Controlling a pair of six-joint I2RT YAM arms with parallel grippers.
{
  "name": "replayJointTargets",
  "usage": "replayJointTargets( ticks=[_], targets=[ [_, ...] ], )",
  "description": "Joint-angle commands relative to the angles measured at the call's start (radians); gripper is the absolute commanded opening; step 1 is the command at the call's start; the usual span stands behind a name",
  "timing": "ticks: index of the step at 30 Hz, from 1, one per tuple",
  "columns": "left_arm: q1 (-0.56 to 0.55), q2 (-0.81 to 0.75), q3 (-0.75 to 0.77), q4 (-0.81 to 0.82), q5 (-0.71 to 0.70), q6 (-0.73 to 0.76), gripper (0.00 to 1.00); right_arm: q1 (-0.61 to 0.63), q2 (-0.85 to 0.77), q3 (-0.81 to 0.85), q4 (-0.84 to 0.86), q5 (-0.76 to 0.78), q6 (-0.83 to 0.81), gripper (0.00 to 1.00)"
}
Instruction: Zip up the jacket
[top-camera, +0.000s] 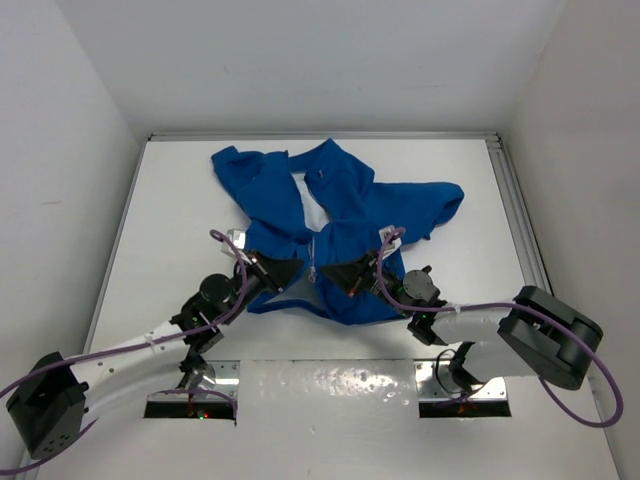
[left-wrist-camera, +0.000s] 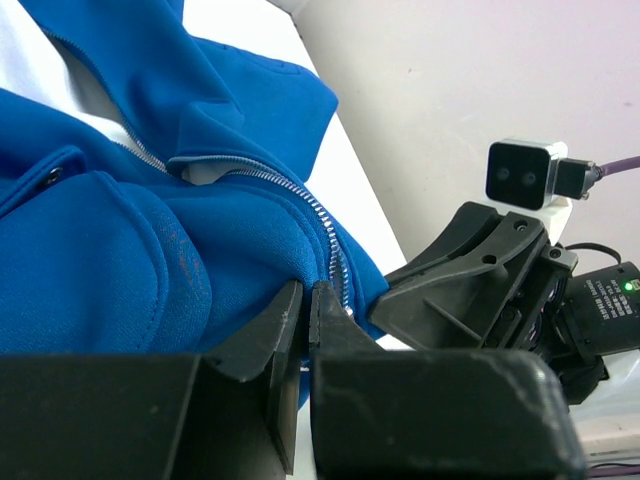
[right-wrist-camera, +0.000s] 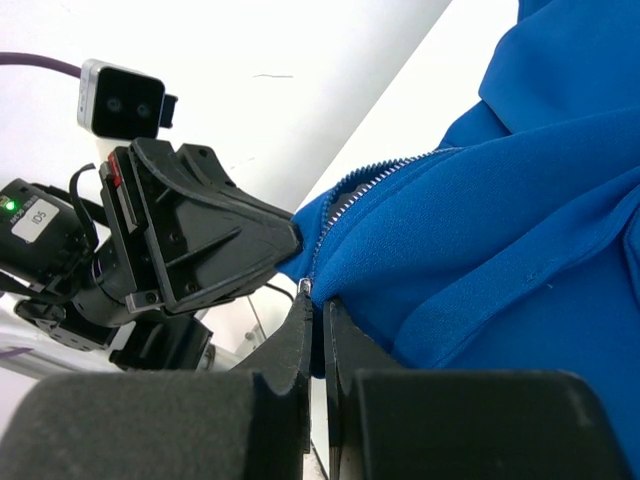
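Note:
The royal-blue jacket (top-camera: 350, 205) lies crumpled in the middle of the white table, its front open at the top with pale lining showing. Its light zipper (top-camera: 314, 258) runs down to the near hem. My left gripper (top-camera: 292, 272) is shut on the hem just left of the zipper's bottom end. My right gripper (top-camera: 338, 273) is shut on the hem just right of it. In the left wrist view the gripper (left-wrist-camera: 305, 300) pinches blue fabric (left-wrist-camera: 120, 260) beside the zipper teeth (left-wrist-camera: 325, 225). In the right wrist view the gripper (right-wrist-camera: 320, 305) pinches the jacket (right-wrist-camera: 500, 230) at the zipper's (right-wrist-camera: 350, 195) end.
The two grippers almost touch; the right one shows in the left wrist view (left-wrist-camera: 470, 280), the left one in the right wrist view (right-wrist-camera: 210, 240). White walls enclose the table; a metal rail (top-camera: 510, 200) runs along its right edge. Mount plates (top-camera: 330, 385) line the near edge.

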Motion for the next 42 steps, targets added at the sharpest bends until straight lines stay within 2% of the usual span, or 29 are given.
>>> replayJointTargets(
  ticks=[1, 14, 33, 40, 42],
  targets=[
    [-0.004, -0.009, -0.011, 0.081, 0.026, -0.014, 0.00, -0.001, -0.022, 0.011, 0.368, 0.030, -0.003, 0.00],
    [-0.002, -0.034, -0.020, 0.077, 0.029, -0.014, 0.00, -0.001, -0.021, 0.013, 0.367, 0.061, -0.011, 0.00],
    [-0.004, -0.047, -0.014, 0.067, 0.093, 0.072, 0.00, -0.001, -0.015, 0.051, 0.344, 0.078, 0.020, 0.00],
    [-0.004, -0.084, -0.005, 0.026, 0.110, 0.111, 0.00, 0.000, -0.021, 0.065, 0.302, 0.053, 0.069, 0.00],
    [-0.004, -0.103, 0.010, 0.008, 0.072, 0.112, 0.00, -0.001, -0.045, 0.069, 0.221, 0.035, 0.097, 0.00]
  ],
)
